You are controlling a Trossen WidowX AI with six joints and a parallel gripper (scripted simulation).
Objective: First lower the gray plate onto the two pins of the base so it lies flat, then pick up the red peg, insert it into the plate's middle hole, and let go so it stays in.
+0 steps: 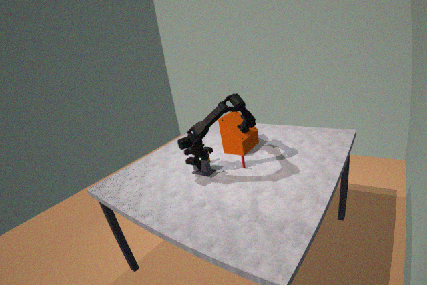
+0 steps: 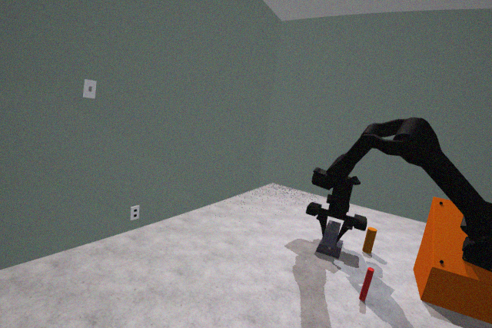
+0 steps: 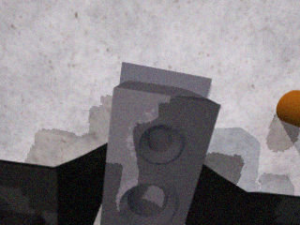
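My gripper [image 1: 203, 164] [image 2: 331, 236] [image 3: 147, 148] is shut on the gray plate [image 1: 206, 165] [image 2: 333, 229] [image 3: 127, 108], its fingers on the plate's two long sides. The plate looks tilted over the dark gray base [image 1: 211, 172] [image 2: 329, 251] [image 3: 166, 77], which lies on the table. In the wrist view two plate holes show; a round shape, maybe a pin, shows in the farther one. Whether the plate touches the base is unclear, and the pins are mostly hidden. The red peg [image 1: 243, 161] [image 2: 366, 284] stands upright on the table, apart from the gripper.
An orange cylinder [image 2: 369, 240] [image 3: 291, 109] stands near the base, on the red peg's side. A large orange block [image 1: 231, 137] [image 2: 440, 233] stands beside the arm's mount, behind the red peg in the top view. The arm's shadow falls across the table [image 1: 241, 223] [image 2: 178, 273].
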